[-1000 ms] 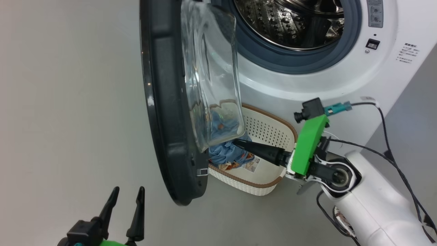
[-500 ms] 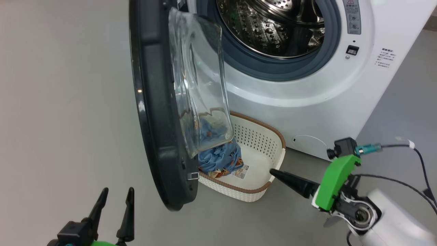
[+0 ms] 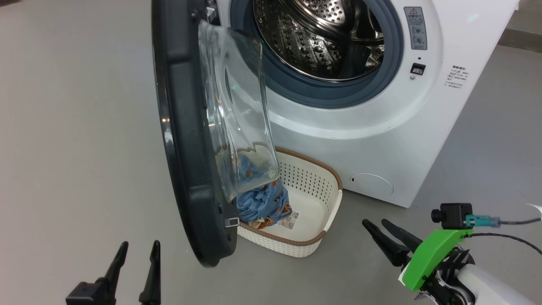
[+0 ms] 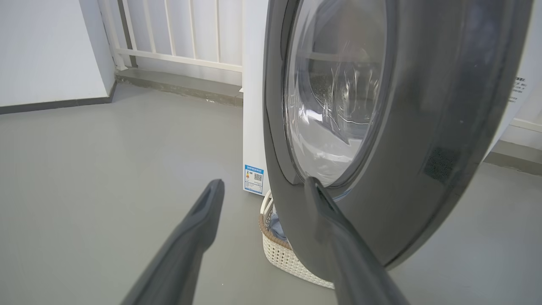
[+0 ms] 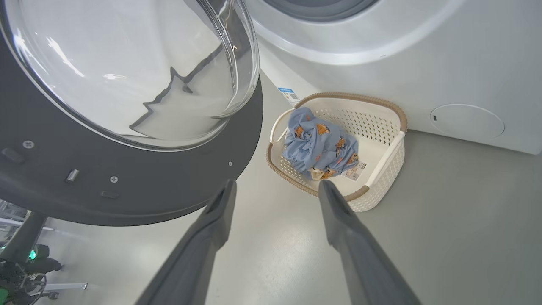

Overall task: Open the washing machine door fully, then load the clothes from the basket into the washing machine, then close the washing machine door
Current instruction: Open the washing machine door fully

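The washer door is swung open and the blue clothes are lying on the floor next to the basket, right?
Not quite. The door is open, but the blue clothes lie inside the basket, not beside it. The right wrist view shows this plainly.

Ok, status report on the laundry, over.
Left hand open, right hand open, both empty. Clothes in the basket. Door open, hanging close over the basket's left side.

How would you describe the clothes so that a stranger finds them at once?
Find the white washing machine with its black door open. On the floor before it stands a cream basket. The clothes are the light blue, orange-printed bundle inside it, the only fabric there.
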You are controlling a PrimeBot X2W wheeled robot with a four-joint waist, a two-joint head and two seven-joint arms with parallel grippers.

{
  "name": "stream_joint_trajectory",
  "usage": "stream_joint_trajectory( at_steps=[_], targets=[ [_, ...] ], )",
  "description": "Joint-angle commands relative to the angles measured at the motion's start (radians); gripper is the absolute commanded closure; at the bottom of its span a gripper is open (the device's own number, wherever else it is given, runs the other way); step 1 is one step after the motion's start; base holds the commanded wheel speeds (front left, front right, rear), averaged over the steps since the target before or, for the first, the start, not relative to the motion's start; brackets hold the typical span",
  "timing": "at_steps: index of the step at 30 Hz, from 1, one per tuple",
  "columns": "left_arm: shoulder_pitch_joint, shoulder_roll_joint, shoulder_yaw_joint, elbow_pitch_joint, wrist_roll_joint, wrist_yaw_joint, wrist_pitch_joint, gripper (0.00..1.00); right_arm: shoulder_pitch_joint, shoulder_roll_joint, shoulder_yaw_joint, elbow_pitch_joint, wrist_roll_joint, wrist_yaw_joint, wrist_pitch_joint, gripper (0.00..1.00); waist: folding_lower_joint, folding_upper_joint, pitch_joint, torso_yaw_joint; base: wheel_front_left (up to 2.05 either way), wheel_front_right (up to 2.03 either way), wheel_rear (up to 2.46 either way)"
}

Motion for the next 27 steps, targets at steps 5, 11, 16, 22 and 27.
stream_joint_trajectory(
  at_steps=[5, 11, 16, 22, 27],
  targets=[
    [-0.005, 0.021, 0.037, -0.011, 0.006, -0.003, -0.009, 0.00, -0.002, -0.035, 0.072, 0.004, -0.064, 0.002, -0.171, 0.00, 0.0000, 0.0000, -0.006, -0.006, 0.00, 0.00, 0.00],
    [-0.002, 0.021, 0.042, -0.009, 0.006, -0.003, -0.009, 0.00, -0.023, -0.032, -0.027, 0.008, -0.207, 0.002, -0.214, 0.00, 0.0000, 0.0000, -0.004, -0.013, 0.00, 0.00, 0.00],
    [-0.007, 0.020, 0.043, -0.009, 0.005, -0.003, -0.009, 0.00, 0.046, 0.013, -0.233, -0.077, -0.413, 0.002, -0.215, 0.00, 0.0000, 0.0000, 0.000, -0.013, 0.00, 0.00, 0.00],
    [-0.010, 0.021, 0.043, -0.012, 0.007, -0.003, -0.009, 0.00, 0.148, 0.068, -0.389, -0.153, -0.594, 0.002, -0.215, 0.00, 0.0000, 0.0000, -0.002, -0.010, 0.00, 0.00, 0.00],
    [-0.009, 0.021, 0.044, -0.012, 0.009, -0.003, -0.009, 0.00, 0.210, 0.092, -0.423, -0.145, -0.658, 0.002, -0.215, 0.00, 0.0000, 0.0000, -0.006, -0.008, 0.00, 0.00, 0.00]
  ],
)
